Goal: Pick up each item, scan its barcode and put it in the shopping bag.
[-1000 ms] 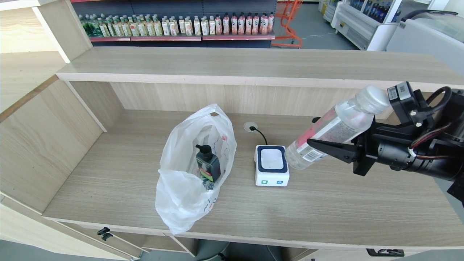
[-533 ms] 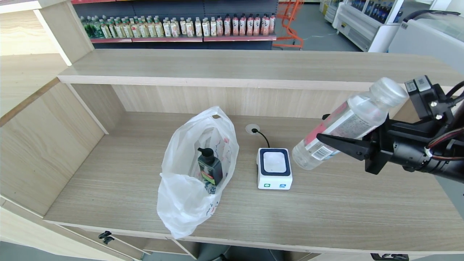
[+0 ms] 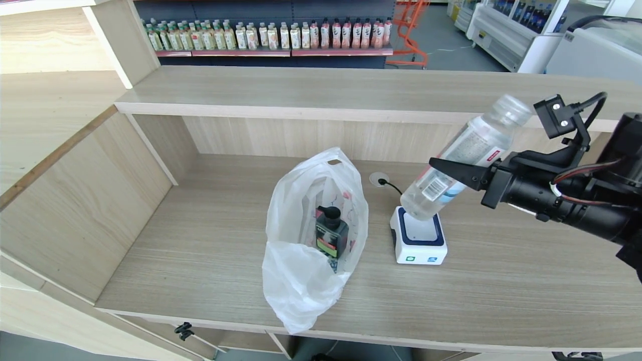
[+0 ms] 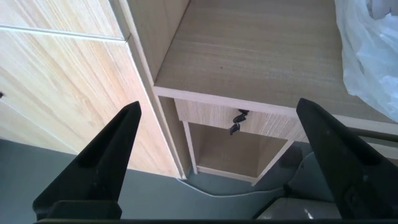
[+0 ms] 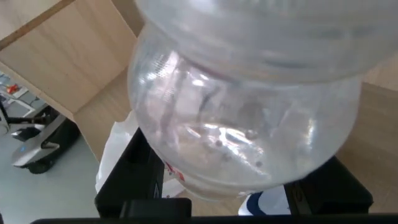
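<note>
Wood-grain bench [image 3: 501,286] now has the clear water bottle [image 3: 461,155], pinched by the right gripper [image 3: 444,173], tilted base-down over the scanner [image 3: 420,245]; before, its base hung at the scanner's three o'clock. At the scanner's nine o'clock the white shopping bag [image 3: 301,271] stands open, a dark pump bottle [image 3: 331,235] upright inside. The left gripper [image 4: 211,168] is spread wide off the bench's front edge.

The counter [image 3: 501,291] is faced in pale wood-grain laminate, matt and smooth. The shopping bag [image 3: 296,281] is made of thin, translucent white plastic, crinkled and faintly glossy. The water bottle [image 3: 466,150] is formed of clear, glossy plastic and wrapped with a printed label. The scanner [image 3: 424,245] is cased in smooth white plastic. The right gripper [image 3: 441,173] is finished in matt black.
</note>
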Controlling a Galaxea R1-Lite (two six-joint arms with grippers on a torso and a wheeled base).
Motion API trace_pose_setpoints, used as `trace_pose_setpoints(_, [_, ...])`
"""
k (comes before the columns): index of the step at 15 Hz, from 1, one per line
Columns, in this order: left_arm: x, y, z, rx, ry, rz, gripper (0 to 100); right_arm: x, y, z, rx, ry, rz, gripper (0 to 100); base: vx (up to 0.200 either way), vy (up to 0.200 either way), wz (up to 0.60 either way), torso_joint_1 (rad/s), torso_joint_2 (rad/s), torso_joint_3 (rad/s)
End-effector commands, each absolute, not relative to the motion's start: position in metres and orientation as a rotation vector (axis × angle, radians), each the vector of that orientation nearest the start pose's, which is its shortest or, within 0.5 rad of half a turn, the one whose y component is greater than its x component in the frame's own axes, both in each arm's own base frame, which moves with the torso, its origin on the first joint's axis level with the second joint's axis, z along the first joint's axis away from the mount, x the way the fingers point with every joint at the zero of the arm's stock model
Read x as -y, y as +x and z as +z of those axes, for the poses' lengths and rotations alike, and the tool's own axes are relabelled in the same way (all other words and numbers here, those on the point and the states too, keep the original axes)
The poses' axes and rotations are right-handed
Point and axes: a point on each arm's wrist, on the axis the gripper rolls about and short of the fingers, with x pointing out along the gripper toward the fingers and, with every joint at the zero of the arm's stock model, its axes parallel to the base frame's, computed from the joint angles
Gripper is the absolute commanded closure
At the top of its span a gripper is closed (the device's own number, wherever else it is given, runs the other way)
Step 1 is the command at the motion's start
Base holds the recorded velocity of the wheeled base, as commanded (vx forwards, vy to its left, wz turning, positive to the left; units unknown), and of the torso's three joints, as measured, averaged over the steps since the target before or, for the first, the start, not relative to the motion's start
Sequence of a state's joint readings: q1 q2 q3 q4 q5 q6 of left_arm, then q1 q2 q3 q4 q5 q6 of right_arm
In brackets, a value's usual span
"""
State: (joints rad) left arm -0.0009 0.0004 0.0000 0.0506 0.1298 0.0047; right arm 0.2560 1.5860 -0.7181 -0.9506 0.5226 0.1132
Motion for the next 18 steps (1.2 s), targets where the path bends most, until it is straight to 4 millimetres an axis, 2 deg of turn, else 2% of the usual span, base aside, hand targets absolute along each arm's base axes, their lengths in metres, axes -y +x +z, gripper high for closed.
trace_pose_setpoints(1, [-0.003, -0.023, 0.07, -0.051, 0.008, 0.129, 0, -0.089, 0.296, 0.196, -0.053, 0.124, 0.707, 100, 0.0, 0.0, 0.0, 0.0, 0.0, 0.0])
trace_pose_setpoints(5, [-0.003, -0.023, 0.07, -0.051, 0.008, 0.129, 0, -0.114, 0.326, 0.178, -0.083, 0.125, 0.661, 100, 0.0, 0.0, 0.0, 0.0, 0.0, 0.0])
trace_pose_setpoints(10, [-0.003, -0.023, 0.07, -0.051, 0.008, 0.13, 0, -0.154, 0.344, 0.18, -0.043, 0.122, 0.745, 100, 0.0, 0.0, 0.0, 0.0, 0.0, 0.0])
trace_pose_setpoints(18, [-0.003, -0.023, 0.07, -0.051, 0.008, 0.129, 0, -0.2, 0.374, 0.139, 0.028, -0.013, 0.819, 100, 0.0, 0.0, 0.0, 0.0, 0.0, 0.0])
